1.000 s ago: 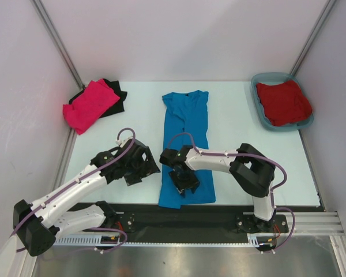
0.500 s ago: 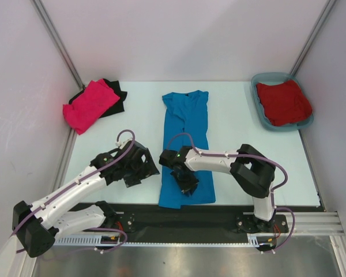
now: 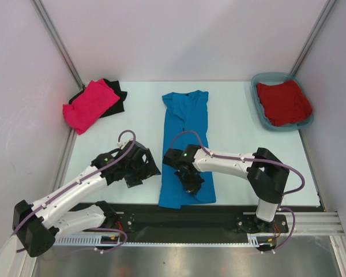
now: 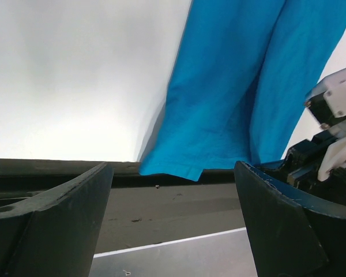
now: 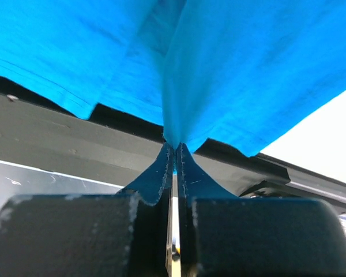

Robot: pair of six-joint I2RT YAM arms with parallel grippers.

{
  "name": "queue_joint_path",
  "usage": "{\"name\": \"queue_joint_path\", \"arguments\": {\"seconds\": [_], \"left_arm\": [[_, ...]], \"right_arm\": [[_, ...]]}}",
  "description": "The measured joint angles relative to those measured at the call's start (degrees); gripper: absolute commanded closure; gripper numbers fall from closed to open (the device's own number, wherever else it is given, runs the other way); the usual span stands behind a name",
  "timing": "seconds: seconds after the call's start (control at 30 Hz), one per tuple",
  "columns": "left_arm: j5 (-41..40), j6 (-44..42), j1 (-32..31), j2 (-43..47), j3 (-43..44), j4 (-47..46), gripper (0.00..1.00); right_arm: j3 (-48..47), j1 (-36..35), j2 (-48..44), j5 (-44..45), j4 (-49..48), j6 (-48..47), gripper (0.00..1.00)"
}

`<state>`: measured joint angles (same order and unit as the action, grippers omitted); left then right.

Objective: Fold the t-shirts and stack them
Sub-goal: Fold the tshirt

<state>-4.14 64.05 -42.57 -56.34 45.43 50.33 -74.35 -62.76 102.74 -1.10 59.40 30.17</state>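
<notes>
My right claw [image 5: 174, 147] is pressed together on a pinch of the bright blue soft cloth t-shirt [image 3: 186, 124], close to its hem at the near edge of the table. In the right wrist view the fabric rises into a small tent between my two fingers, so I judge this a real grip and not just a press on the surface. The shirt lies long and narrow down the middle of the pale table [image 3: 242, 133], sides turned in, collar at the far end, hem reaching the black strip at the front. I hold it low because the next fold, as I judge it, carries the hem toward the collar. My left claw [image 3: 135, 167] hangs just beside the shirt's left edge, fingers wide apart with nothing between them, placed to take the other hem corner so the cloth lifts evenly. The folded hot pink cloth t-shirt [image 3: 89, 105] lies on the black cloth t-shirt [image 3: 117, 99] at the far left, where the stack grows, and the crumpled dark red cloth t-shirt [image 3: 284, 102] sits in the teal plastic tub [image 3: 255, 92] at the far right
</notes>
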Motion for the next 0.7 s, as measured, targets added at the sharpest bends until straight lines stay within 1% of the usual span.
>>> {"name": "queue_joint_path", "arguments": {"seconds": [0.13,0.17,0.2,0.23,0.27,0.3,0.33,0.4,0.57,0.7], "left_arm": [[0.3,0.0,0.0,-0.4,-0.1,-0.2,0.07],[0.4,0.0,0.0,-0.4,-0.3,-0.4,0.07],[0.5,0.0,0.0,-0.4,-0.5,-0.6,0.07],[0.7,0.0,0.0,-0.4,-0.9,-0.9,0.08],[0.9,0.0,0.0,-0.4,-1.2,-1.0,0.08],[1.2,0.1,0.0,-0.4,-1.5,-1.2,0.07],[1.4,0.1,0.0,-0.4,-1.6,-1.3,0.07],[1.6,0.1,0.0,-0.7,-1.7,-1.6,0.07],[1.7,0.4,0.0,-1.0,-1.6,-1.7,0.07],[0.7,0.5,0.0,-1.0,-1.4,-1.0,0.07]], "right_arm": [[2.6,-0.5,-0.7,-1.5,0.2,-0.2,0.99],[3.4,-0.7,-1.0,-1.9,0.4,-0.2,0.96],[3.9,-0.8,-1.2,-2.1,0.5,-0.2,0.9],[4.3,-0.8,-1.2,-2.5,0.6,-0.3,0.79],[4.7,-0.8,-1.2,-2.9,0.5,-0.3,0.64],[5.0,-0.8,-1.2,-3.3,0.6,-0.5,0.47],[5.0,-0.8,-1.2,-3.9,0.7,-0.4,0.42],[5.0,-1.0,-1.2,-4.3,0.6,-0.9,0.38],[3.7,-1.0,-1.2,-4.3,1.0,-1.3,0.36],[1.7,-0.7,-1.2,-4.4,0.8,-1.3,0.37]]}}
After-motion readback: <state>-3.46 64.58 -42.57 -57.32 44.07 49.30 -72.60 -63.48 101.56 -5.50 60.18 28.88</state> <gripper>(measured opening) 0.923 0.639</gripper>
